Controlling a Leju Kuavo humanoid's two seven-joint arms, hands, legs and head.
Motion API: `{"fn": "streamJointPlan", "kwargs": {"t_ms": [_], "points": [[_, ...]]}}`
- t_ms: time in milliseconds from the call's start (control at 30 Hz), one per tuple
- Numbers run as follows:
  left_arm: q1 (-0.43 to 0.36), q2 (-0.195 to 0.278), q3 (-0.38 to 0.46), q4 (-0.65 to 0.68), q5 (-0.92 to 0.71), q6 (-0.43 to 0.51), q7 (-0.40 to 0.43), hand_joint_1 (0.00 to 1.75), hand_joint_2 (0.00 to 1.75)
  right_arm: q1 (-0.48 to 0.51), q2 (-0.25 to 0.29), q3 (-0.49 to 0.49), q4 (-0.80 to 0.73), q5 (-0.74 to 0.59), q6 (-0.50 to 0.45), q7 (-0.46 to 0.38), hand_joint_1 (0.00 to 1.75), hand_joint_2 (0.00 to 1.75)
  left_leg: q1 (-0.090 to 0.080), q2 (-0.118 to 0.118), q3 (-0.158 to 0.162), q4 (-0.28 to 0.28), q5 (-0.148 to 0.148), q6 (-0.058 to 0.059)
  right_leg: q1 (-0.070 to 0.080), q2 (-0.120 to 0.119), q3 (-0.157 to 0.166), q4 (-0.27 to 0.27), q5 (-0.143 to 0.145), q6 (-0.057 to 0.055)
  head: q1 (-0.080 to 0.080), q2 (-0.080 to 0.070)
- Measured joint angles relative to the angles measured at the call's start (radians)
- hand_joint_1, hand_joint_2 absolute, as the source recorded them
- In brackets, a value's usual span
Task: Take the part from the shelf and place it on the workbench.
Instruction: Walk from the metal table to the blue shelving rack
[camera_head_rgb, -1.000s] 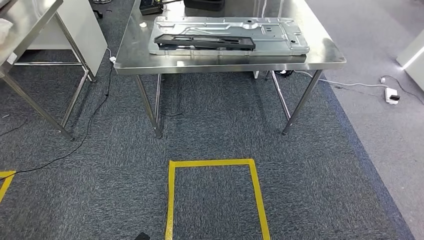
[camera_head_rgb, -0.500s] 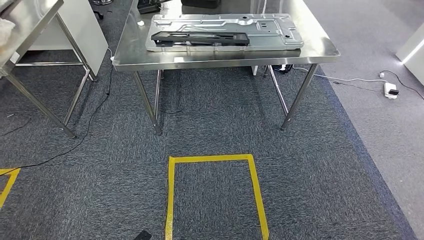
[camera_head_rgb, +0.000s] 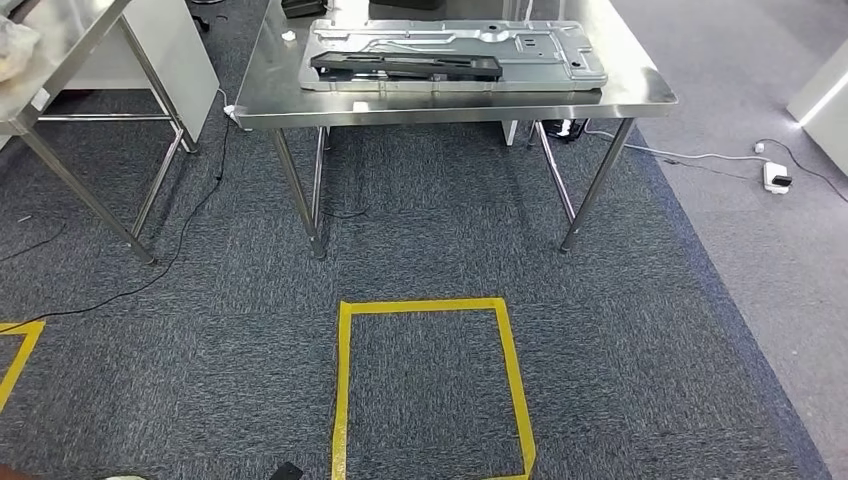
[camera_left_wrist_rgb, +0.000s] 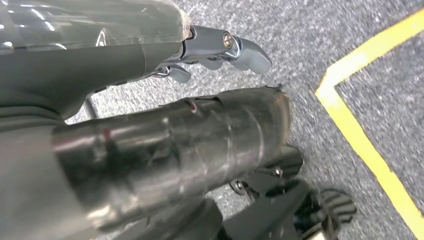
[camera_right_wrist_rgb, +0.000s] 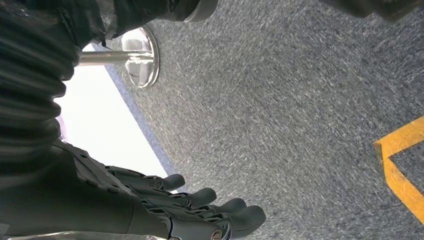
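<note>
The black part (camera_head_rgb: 405, 66), long and flat, lies on a large silver metal panel (camera_head_rgb: 540, 50) on the steel workbench (camera_head_rgb: 455, 103), toward the panel's left and front side. The far edge of the workbench and the dark things there are cut off by the picture's top.

The left hand (camera_left_wrist_rgb: 220, 47) hangs over the grey carpet (camera_head_rgb: 420, 230), near a corner of yellow tape (camera_left_wrist_rgb: 360, 130). Its fingers (camera_left_wrist_rgb: 245, 52) are bent a little and hold nothing, but most of the hand is hidden behind the arm's dark cover; the hand is open. The right hand (camera_right_wrist_rgb: 200, 212) hangs also over the carpet; its dark fingers (camera_right_wrist_rgb: 245, 217) lie side by side, slightly apart, stretched out, with nothing in them.

A second steel table (camera_head_rgb: 60, 45) stands at the left, partly cut off. A yellow tape rectangle (camera_head_rgb: 430, 380) marks the floor before the workbench.

Compared with half a second ago, the whole view has shifted: the workbench and the tape rectangle sit slightly higher in the picture, so the camera has moved.
</note>
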Motion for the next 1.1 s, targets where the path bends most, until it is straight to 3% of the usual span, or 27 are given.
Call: {"fn": "streamJointPlan", "kwargs": {"t_ms": [67, 133, 167, 200, 233, 300, 367, 467, 500, 567, 633, 667, 700, 733, 800, 867, 1000, 1033, 1100], "points": [[-0.003, -0.001, 0.000, 0.000, 0.000, 0.001, 0.000, 0.00, 0.00, 0.000, 0.000, -0.003, 0.000, 0.000, 0.000, 0.000, 0.00, 1.75, 0.004, 0.003, -0.014, -0.004, 0.017, 0.010, -0.006, 0.004, -0.032, 0.082, -0.071, 0.011, 0.001, 0.000], [-0.002, 0.000, 0.000, 0.000, 0.000, 0.001, 0.001, 0.00, 0.00, 0.001, 0.000, -0.004, 0.000, 0.000, -0.001, 0.000, 0.00, 1.75, 0.004, 0.003, -0.034, -0.001, 0.030, 0.013, -0.011, 0.004, -0.073, 0.205, -0.146, 0.019, 0.002, 0.000], [-0.001, 0.000, 0.000, 0.000, 0.000, 0.001, 0.001, 0.00, 0.00, 0.002, 0.000, -0.004, 0.000, 0.000, -0.002, 0.000, 0.00, 1.75, 0.004, 0.004, -0.044, 0.002, 0.035, 0.012, -0.013, 0.004, -0.079, 0.240, -0.161, 0.022, 0.002, 0.000], [0.000, 0.000, 0.000, 0.000, 0.000, 0.001, 0.001, 0.00, 0.00, 0.002, 0.000, -0.005, 0.000, 0.000, -0.002, 0.000, 0.00, 1.75, 0.004, 0.004, -0.053, 0.005, 0.040, 0.011, -0.015, 0.004, -0.065, 0.237, -0.156, 0.024, 0.002, 0.000], [0.001, 0.000, 0.000, 0.000, 0.000, 0.001, 0.001, 0.00, 0.00, 0.003, 0.000, -0.005, 0.000, -0.001, -0.002, 0.000, 0.00, 1.75, 0.004, 0.004, -0.061, 0.009, 0.043, 0.009, -0.017, 0.004, -0.030, 0.193, -0.135, 0.024, 0.002, 0.000], [0.001, 0.000, 0.000, 0.000, 0.000, 0.001, 0.001, 0.00, 0.00, 0.001, 0.000, -0.005, 0.000, 0.000, -0.002, 0.000, 0.00, 1.75, 0.004, 0.003, -0.070, 0.015, 0.049, 0.002, -0.017, 0.005, 0.065, 0.050, -0.089, 0.018, 0.002, 0.000], [0.000, 0.000, 0.000, 0.000, 0.000, 0.001, 0.001, 0.00, 0.00, -0.001, 0.001, -0.005, 0.000, 0.000, -0.003, 0.000, 0.00, 1.75, 0.002, 0.003, -0.073, 0.017, 0.055, -0.009, -0.012, 0.006, 0.111, -0.034, -0.070, 0.007, 0.002, 0.000], [-0.001, 0.000, 0.000, 0.000, 0.000, 0.001, 0.001, 0.00, 0.00, -0.001, 0.002, -0.008, 0.000, 0.001, -0.003, 0.000, 0.00, 1.75, 0.002, 0.003, -0.076, 0.013, 0.064, -0.029, -0.008, 0.004, 0.104, -0.045, -0.053, -0.014, 0.002, 0.000], [-0.001, 0.000, 0.000, 0.000, 0.000, 0.001, 0.001, 0.00, 0.00, -0.001, 0.002, -0.008, 0.000, 0.002, -0.003, 0.000, 0.00, 1.75, 0.003, 0.002, -0.081, 0.022, 0.054, -0.034, -0.009, 0.003, 0.101, -0.049, -0.045, -0.023, 0.002, 0.000], [0.000, 0.001, 0.000, 0.000, -0.001, 0.001, 0.001, 0.00, 0.00, -0.002, 0.002, -0.008, 0.000, 0.003, -0.002, 0.000, 0.00, 1.75, 0.005, 0.001, -0.111, 0.094, -0.011, -0.039, -0.012, -0.001, 0.088, -0.056, -0.029, -0.040, 0.001, 0.000], [0.001, 0.001, 0.000, 0.000, -0.002, 0.001, 0.001, 0.00, 0.00, -0.001, 0.002, -0.008, 0.000, 0.004, -0.001, 0.000, 0.00, 1.75, 0.005, 0.000, -0.155, 0.223, -0.093, -0.041, -0.007, -0.002, 0.068, -0.053, -0.017, -0.048, 0.000, 0.000], [0.002, 0.001, 0.000, 0.000, -0.002, 0.001, 0.001, 0.00, 0.00, 0.000, 0.002, -0.008, 0.001, 0.005, 0.000, 0.000, 0.00, 1.75, 0.005, 0.000, -0.166, 0.270, -0.114, -0.042, -0.005, -0.002, 0.058, -0.050, -0.011, -0.049, 0.001, 0.000], [0.002, 0.001, 0.000, 0.000, -0.003, 0.001, 0.001, 0.00, 0.00, 0.001, 0.002, -0.008, 0.001, 0.005, 0.000, 0.000, 0.00, 1.75, 0.005, 0.000, -0.159, 0.281, -0.116, -0.042, -0.003, -0.002, 0.048, -0.046, -0.007, -0.048, 0.000, 0.000], [0.003, 0.001, 0.000, 0.000, -0.003, 0.001, 0.001, 0.00, 0.00, 0.001, 0.002, -0.008, 0.001, 0.006, 0.000, 0.001, 0.00, 1.75, 0.005, 0.000, -0.132, 0.253, -0.100, -0.040, -0.001, -0.002, 0.039, -0.041, -0.004, -0.047, 0.000, 0.000], [0.001, 0.003, 0.000, 0.000, -0.003, 0.002, 0.001, 0.00, 0.00, 0.002, 0.002, -0.008, 0.001, 0.008, -0.001, 0.001, 0.00, 1.75, 0.004, 0.000, -0.041, 0.114, -0.055, -0.031, 0.000, -0.002, 0.025, -0.029, 0.001, -0.043, 0.000, 0.000], [0.000, 0.005, 0.000, 0.000, -0.003, 0.005, -0.001, 0.00, 0.00, 0.002, 0.003, -0.008, 0.001, 0.009, -0.002, 0.002, 0.00, 1.75, -0.001, 0.000, 0.014, 0.013, -0.031, -0.020, 0.003, -0.002, 0.016, -0.017, 0.004, -0.035, 0.001, 0.000], [0.003, 0.005, 0.000, 0.000, -0.005, 0.014, -0.008, 0.00, 0.00, 0.005, 0.005, -0.010, 0.001, 0.009, -0.004, 0.003, 0.00, 1.75, -0.003, 0.001, 0.012, -0.005, -0.011, -0.001, 0.001, -0.001, 0.008, -0.011, 0.008, -0.010, 0.002, 0.000], [0.002, 0.004, 0.000, 0.000, -0.006, 0.015, -0.009, 0.00, 0.00, 0.005, 0.005, -0.010, 0.001, 0.009, -0.005, 0.002, 0.00, 1.75, -0.001, 0.002, 0.009, -0.009, -0.003, 0.006, 0.000, 0.001, 0.000, 0.007, -0.010, -0.003, 0.002, 0.000], [0.001, 0.004, 0.000, 0.000, -0.006, 0.016, -0.011, 0.00, 0.00, 0.006, 0.005, -0.012, 0.001, 0.010, -0.005, 0.001, 0.00, 1.75, 0.002, 0.004, 0.000, -0.012, 0.010, 0.015, -0.007, 0.004, -0.035, 0.098, -0.080, 0.011, 0.003, 0.000]]}}
